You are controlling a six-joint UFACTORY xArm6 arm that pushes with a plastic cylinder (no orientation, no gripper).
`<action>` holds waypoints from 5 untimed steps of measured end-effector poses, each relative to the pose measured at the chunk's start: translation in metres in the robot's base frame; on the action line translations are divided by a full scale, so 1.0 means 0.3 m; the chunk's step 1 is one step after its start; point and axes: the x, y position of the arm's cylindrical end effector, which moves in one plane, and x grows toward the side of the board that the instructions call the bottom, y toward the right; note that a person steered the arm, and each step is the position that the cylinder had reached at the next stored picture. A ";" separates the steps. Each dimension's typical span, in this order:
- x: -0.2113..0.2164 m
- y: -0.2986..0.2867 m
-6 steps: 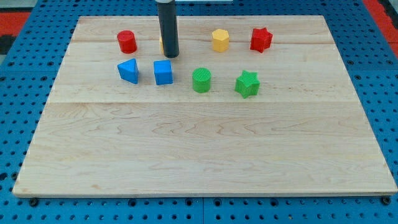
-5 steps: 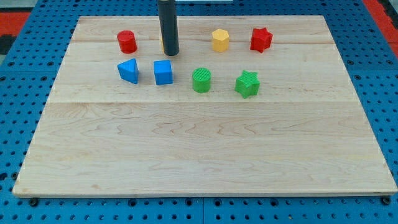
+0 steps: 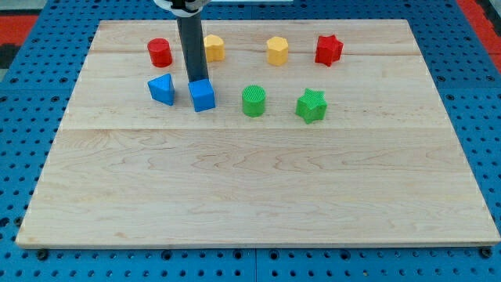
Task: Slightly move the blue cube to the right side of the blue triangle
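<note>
The blue cube (image 3: 202, 95) sits on the wooden board (image 3: 258, 188) in the upper left part, just right of the blue triangle (image 3: 162, 88), with a small gap between them. My tip (image 3: 194, 81) stands at the cube's top edge, touching it on its far side. The rod rises straight up out of the view's top.
A red cylinder (image 3: 160, 52) lies above the triangle. A yellow block (image 3: 213, 47) and a yellow hexagon (image 3: 277, 50) lie along the top, with a red star (image 3: 329, 49) at the top right. A green cylinder (image 3: 254, 101) and a green star (image 3: 311, 105) lie right of the cube.
My tip has moved left and toward the view's bottom, onto the cube's top edge. The blue cube has shifted slightly left and down. The yellow block behind the rod now shows.
</note>
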 end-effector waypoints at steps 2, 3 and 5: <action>-0.009 -0.162; 0.005 -0.226; -0.098 0.185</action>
